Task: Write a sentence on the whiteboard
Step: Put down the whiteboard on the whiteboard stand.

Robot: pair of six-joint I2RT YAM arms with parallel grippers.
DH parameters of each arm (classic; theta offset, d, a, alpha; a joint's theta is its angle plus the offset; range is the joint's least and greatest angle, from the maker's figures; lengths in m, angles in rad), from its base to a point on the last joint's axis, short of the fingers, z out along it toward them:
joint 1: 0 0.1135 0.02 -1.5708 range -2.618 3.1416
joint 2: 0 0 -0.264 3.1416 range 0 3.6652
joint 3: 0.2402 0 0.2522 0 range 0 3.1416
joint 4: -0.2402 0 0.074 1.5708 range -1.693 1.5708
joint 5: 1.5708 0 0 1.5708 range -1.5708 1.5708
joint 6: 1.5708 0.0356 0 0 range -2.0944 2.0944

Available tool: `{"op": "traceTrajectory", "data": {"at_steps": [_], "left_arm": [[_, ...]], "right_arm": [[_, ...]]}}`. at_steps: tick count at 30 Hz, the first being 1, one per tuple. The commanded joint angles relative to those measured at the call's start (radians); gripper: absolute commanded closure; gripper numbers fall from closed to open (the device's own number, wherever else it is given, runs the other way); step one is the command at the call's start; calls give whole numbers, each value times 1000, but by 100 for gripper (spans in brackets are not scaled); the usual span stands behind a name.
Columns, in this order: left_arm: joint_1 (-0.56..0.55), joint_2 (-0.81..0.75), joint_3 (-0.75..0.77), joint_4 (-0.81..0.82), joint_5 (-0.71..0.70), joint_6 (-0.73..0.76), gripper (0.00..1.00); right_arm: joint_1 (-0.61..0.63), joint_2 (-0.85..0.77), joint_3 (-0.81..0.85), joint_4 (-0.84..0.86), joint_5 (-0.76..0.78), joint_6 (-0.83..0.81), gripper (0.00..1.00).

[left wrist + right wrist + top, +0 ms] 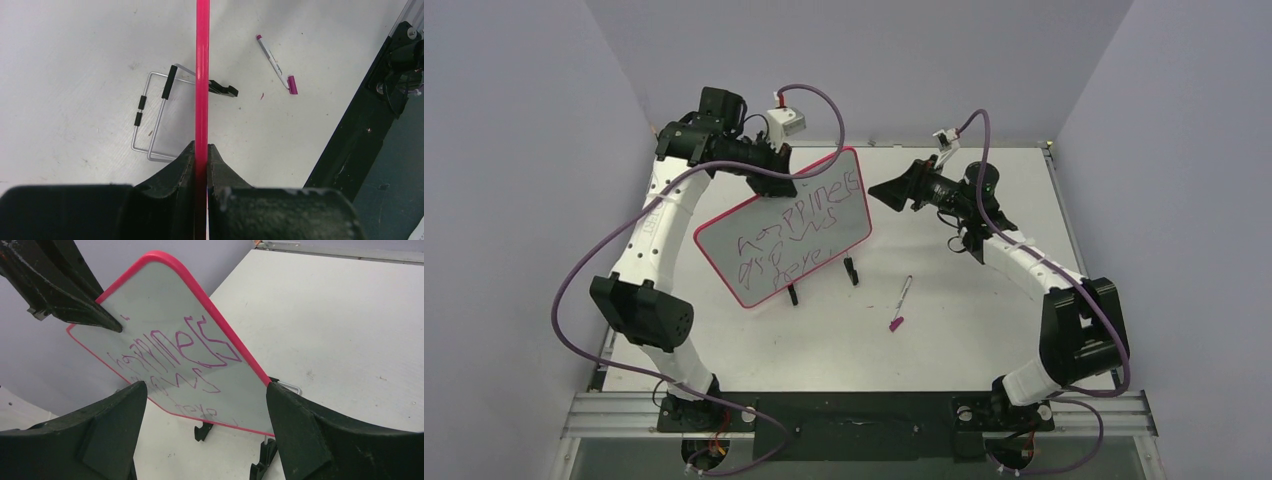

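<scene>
The whiteboard (809, 205), white with a red-pink frame, is held up tilted over the table. My left gripper (782, 172) is shut on its top edge; in the left wrist view the red frame (202, 75) runs edge-on between the closed fingers (220, 165). The sentence (789, 240) is scrawled across the board in purple slanted lines, also readable in the right wrist view (185, 347). My right gripper (886, 190) hovers to the right of the board, open and facing its written side (165, 305), apart from it. Its fingertips (135, 390) hold nothing.
A wire stand with black feet (852, 272) sits under the board's lower edge, its frame (155, 115) lying on the table. A marker with a magenta cap (901, 300) lies on the table right of the stand, also in the left wrist view (275, 62).
</scene>
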Motion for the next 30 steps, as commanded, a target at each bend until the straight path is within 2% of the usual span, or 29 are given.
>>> {"op": "traceTrajectory", "data": {"at_steps": [1,9,17,30], "left_arm": [[22,3,104,-3,143,84,100],[49,21,96,-32,225,127,100],[46,11,30,4,233,124,100],[40,77,23,-23,251,158,100]], "right_arm": [[-6,-64,-6,60,-4,-2,16],[-4,-72,-10,9,-7,-30,16],[-6,-68,-18,-9,-19,-51,16],[-10,-59,-14,-36,-34,-80,16]]}}
